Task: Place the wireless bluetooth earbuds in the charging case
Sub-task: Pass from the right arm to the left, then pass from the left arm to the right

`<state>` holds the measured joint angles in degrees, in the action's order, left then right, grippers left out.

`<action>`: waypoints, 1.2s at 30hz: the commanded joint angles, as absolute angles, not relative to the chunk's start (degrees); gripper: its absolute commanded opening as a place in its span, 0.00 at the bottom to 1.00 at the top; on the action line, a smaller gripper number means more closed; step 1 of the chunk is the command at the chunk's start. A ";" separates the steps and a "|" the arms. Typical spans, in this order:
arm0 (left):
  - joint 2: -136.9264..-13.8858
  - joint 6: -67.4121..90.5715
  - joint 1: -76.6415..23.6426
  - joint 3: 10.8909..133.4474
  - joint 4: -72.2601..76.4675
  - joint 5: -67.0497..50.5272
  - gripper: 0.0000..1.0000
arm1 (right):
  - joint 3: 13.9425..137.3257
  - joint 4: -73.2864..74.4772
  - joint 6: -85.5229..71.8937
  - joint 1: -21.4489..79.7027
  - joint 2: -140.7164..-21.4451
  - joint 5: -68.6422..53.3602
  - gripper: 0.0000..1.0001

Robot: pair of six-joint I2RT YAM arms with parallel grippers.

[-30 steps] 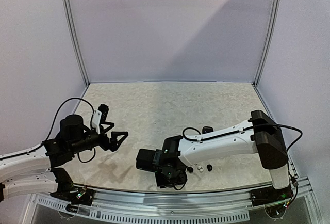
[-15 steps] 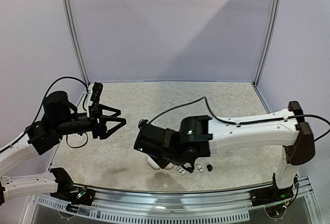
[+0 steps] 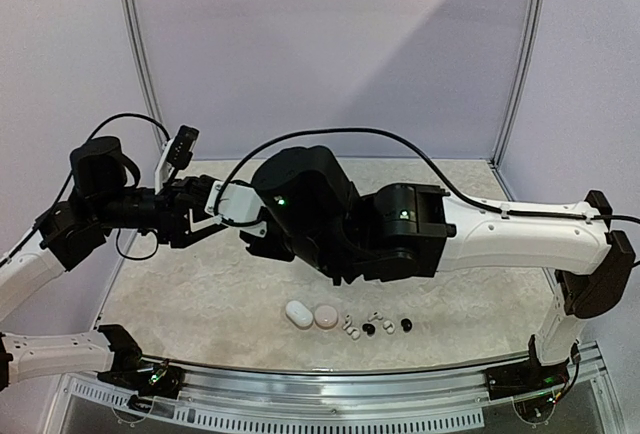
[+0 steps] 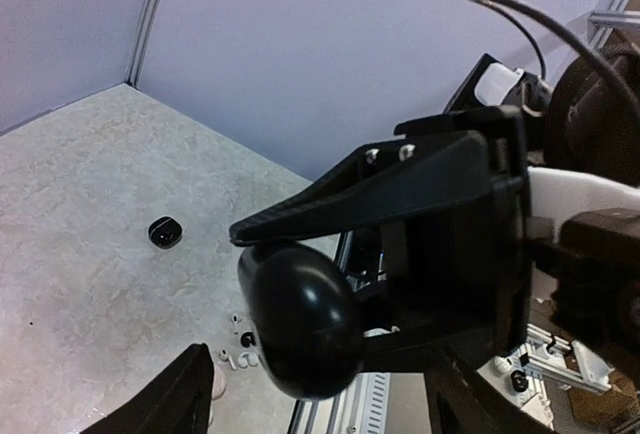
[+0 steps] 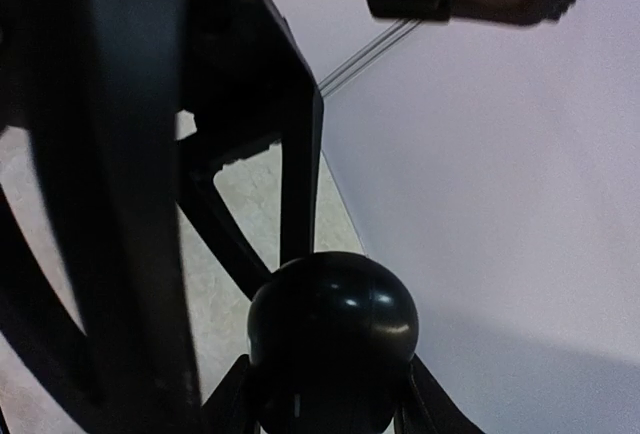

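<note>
Both arms are up off the table [image 3: 200, 294], meeting in mid-air. The right gripper [image 5: 330, 374] is pinching a glossy black charging case [image 4: 295, 319] between its fingers. The left gripper [image 4: 220, 291] has its fingers spread wide on either side of that case (can't tell if the upper one is touching it). The earbuds [image 3: 368, 328] are down on the table near the front edge, a little row of white and black ones, just beside a pink case [image 3: 326, 317] and a white case [image 3: 298, 314].
</note>
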<state>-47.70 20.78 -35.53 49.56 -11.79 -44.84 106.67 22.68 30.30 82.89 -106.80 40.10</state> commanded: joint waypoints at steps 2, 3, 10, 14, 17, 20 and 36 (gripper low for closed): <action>-48.05 23.58 -33.29 51.52 -14.77 -44.80 0.66 | 109.17 19.11 38.22 83.96 -109.16 39.00 0.11; -47.92 24.17 -32.92 51.65 -14.39 -44.40 0.62 | 109.45 19.14 38.86 84.21 -109.76 39.35 0.11; -47.49 25.01 -32.26 51.34 -12.37 -45.36 0.47 | 111.62 19.02 39.70 85.41 -111.70 40.31 0.11; -48.48 24.79 -32.26 51.50 -12.82 -47.29 0.15 | 111.69 17.42 40.95 85.49 -111.50 41.23 0.11; -48.48 23.99 -32.26 51.42 -13.38 -49.32 0.00 | 111.58 16.84 41.84 85.44 -111.45 41.76 0.12; -48.63 23.13 -32.24 51.59 -13.76 -50.91 0.00 | 110.79 16.14 41.23 85.43 -110.77 42.26 0.15; -50.94 16.56 -32.33 49.89 9.30 -49.60 0.00 | 96.11 23.22 -1.56 73.57 -90.48 -0.13 0.99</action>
<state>-49.25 18.26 -32.45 50.78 -3.77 -48.73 100.84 24.69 16.60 78.85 -98.15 19.49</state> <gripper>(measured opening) 0.220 0.989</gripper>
